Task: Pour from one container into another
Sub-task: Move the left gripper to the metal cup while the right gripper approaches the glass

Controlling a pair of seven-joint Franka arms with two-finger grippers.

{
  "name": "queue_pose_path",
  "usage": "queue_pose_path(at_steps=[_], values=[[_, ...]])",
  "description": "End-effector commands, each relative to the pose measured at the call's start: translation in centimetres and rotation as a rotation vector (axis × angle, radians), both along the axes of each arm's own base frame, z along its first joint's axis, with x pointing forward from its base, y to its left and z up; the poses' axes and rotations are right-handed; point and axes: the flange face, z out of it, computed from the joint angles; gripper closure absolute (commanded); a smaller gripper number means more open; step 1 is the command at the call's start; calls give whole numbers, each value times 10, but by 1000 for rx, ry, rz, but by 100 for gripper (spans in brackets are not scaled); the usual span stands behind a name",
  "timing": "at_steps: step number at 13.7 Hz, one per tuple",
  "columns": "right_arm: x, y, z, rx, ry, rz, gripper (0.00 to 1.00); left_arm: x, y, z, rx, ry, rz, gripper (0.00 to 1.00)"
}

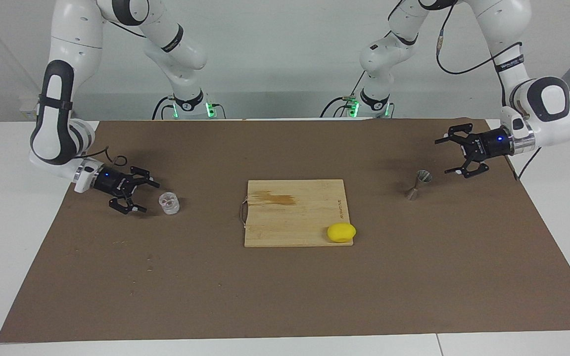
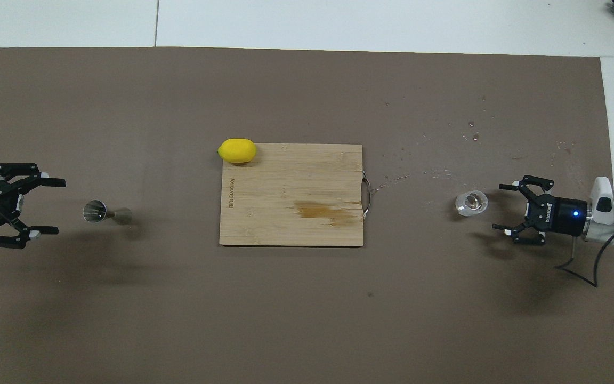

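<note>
A: Clear thick-walled glass cup point(image 1: 169, 203), pinkish inside, stands on the brown mat toward my right arm's end. Grey metal hourglass jigger point(image 1: 417, 184) stands toward my left arm's end.

B: Jaws?

A: Right gripper point(image 1: 139, 195) spread wide just beside the cup; left gripper point(image 1: 455, 155) spread near the jigger. I'd centre each, then close gently, keeping the cup level.
</note>
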Motion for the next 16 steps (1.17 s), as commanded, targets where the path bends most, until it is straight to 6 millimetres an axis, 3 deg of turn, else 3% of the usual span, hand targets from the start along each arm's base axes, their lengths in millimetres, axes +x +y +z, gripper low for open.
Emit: queue_pose_path(at_steps=[1,3,6,9,14,16], values=[[-4,4,-14,30,-19,-15,0,-1,9,-26,-76,-50,-38,0],[-4,4,-14,38,-25,-22,0,4,15,-34,-69,-46,-30,0],[-2,6,-14,62,-41,-39,0,0,6,-37,-133,-52,-61,0],[-1,7,-14,71,-47,-50,0,3,6,-65,-229,-138,-89,0],[-4,19,-20,81,-39,-51,0,0,14,-81,-241,-241,-95,0],[-6,21,-23,85,-34,-61,0,0,10,-97,-250,-219,-92,0]])
